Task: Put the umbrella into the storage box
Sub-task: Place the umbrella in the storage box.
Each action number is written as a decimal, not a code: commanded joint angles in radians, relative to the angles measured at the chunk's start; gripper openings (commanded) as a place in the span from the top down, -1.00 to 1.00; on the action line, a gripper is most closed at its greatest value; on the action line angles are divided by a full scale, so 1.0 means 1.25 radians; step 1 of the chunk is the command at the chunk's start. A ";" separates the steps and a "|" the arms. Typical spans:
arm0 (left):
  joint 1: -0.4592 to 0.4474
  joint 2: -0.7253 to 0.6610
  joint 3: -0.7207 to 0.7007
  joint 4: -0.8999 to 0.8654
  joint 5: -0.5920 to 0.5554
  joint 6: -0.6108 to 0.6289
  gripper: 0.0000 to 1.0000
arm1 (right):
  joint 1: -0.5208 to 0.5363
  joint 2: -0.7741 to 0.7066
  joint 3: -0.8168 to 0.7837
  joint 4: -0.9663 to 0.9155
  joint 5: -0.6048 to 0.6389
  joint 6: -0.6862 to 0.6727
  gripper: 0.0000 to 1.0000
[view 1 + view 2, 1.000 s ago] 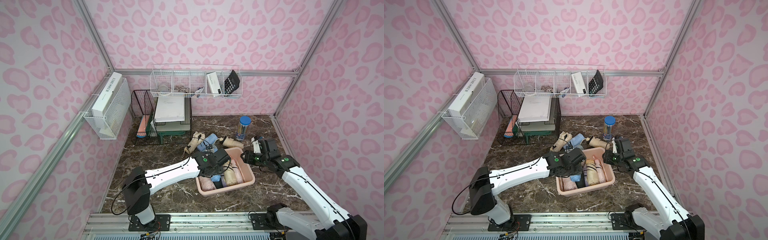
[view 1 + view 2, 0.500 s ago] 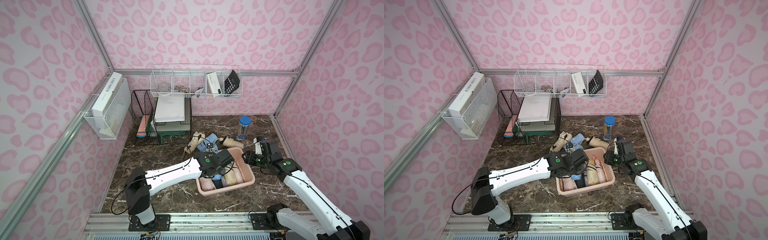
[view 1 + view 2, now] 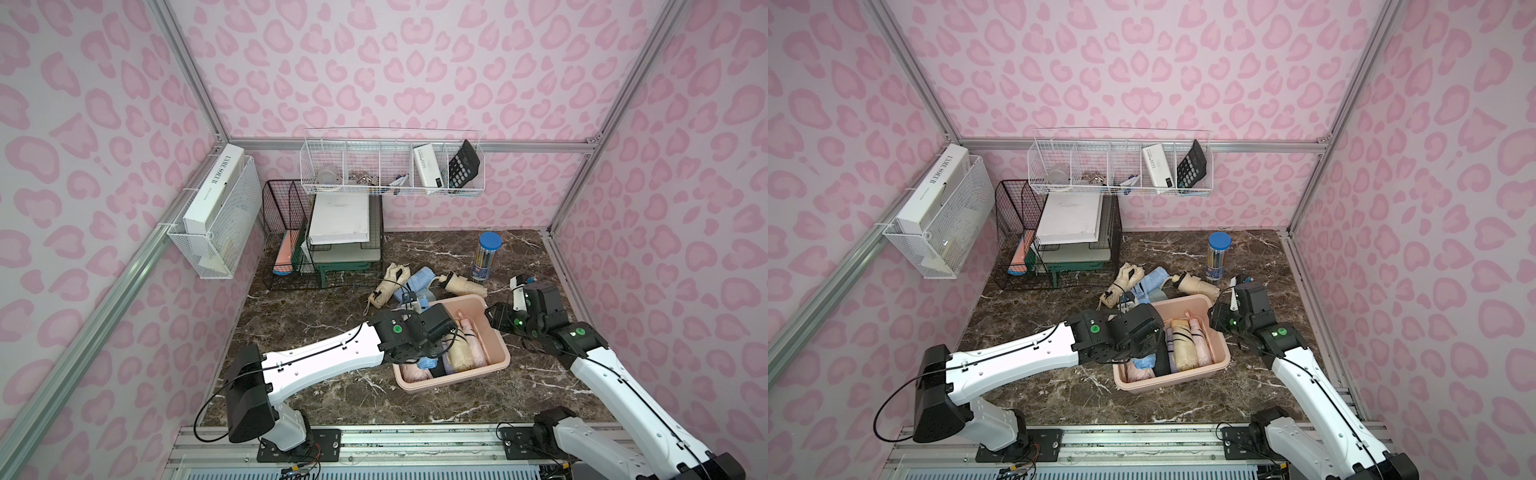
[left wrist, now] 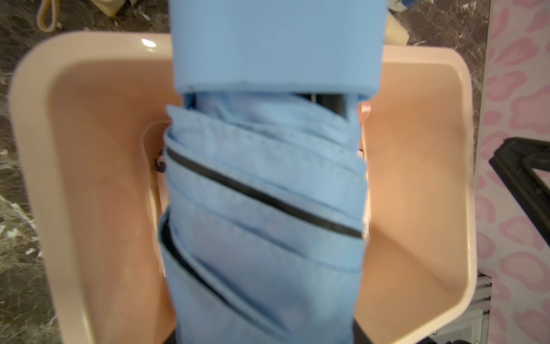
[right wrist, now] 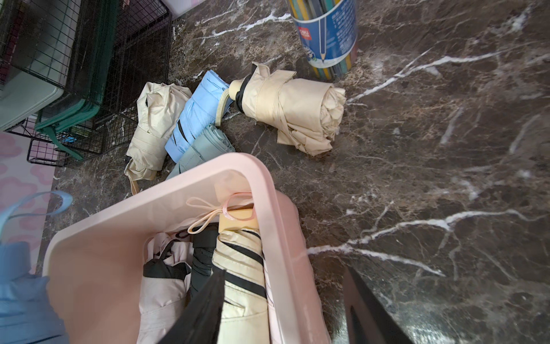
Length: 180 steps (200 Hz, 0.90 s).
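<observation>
Clamping pleated blue umbrella (image 4: 265, 208) over glossy storage box (image 4: 98, 119), left pincer (image 3: 432, 353), right pincer (image 5: 284, 269) gaping

Folded blue umbrella (image 4: 262, 208) hangs lengthwise over the pale pink storage box (image 4: 98, 178).

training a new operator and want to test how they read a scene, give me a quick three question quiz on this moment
1. True or false: the left gripper holds a blue umbrella above the storage box.
2. How many folded umbrellas lie on the table outside the box? A two, B four, C seven.
3. Fill in: the right gripper has one finger on each side of the box's ____.
Key: 1 true; 2 B; 3 rim.
</observation>
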 commanded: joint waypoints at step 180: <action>0.022 0.172 -0.026 0.127 0.038 -0.072 -0.53 | 0.001 -0.009 0.032 0.004 -0.007 -0.008 -0.17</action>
